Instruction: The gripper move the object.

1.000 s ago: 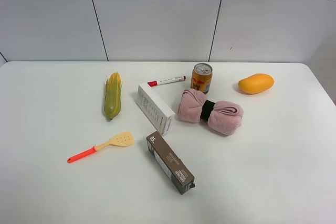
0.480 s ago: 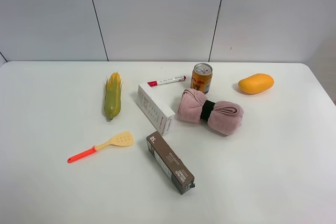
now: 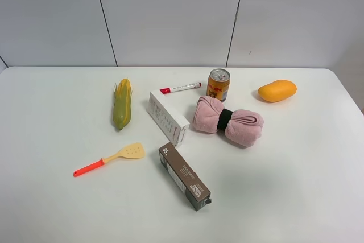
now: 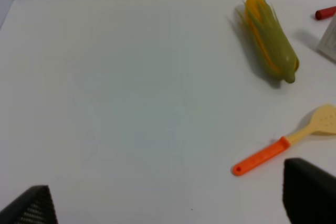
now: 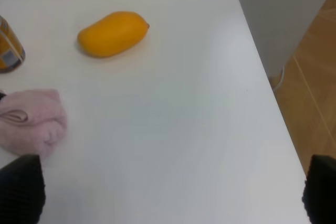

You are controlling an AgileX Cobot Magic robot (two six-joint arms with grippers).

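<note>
The object, a long white carton [image 3: 169, 118] with small grey print, lies flat on the white table between the corn [image 3: 122, 103] and the pink towel [image 3: 227, 120]. Only its corner [image 4: 329, 45] shows at the edge of the left wrist view. Neither gripper shows in the exterior high view. My left gripper [image 4: 168, 203] is open and empty above bare table, to the left of the corn [image 4: 270, 38] and well away from the carton. My right gripper [image 5: 170, 192] is open and empty above the table's right end, near the mango [image 5: 113, 33].
A dark brown carton [image 3: 183, 176] lies in front of the white one. A yellow spatula with an orange handle [image 3: 114, 157], a red-capped marker [image 3: 181, 88], a drink can [image 3: 218, 85] and the mango [image 3: 277, 90] surround it. The table's right edge [image 5: 273, 108] drops to a wooden floor.
A dark piece at the upper right edge of the exterior high view one second ago has left the picture. Nothing on the table has moved.
</note>
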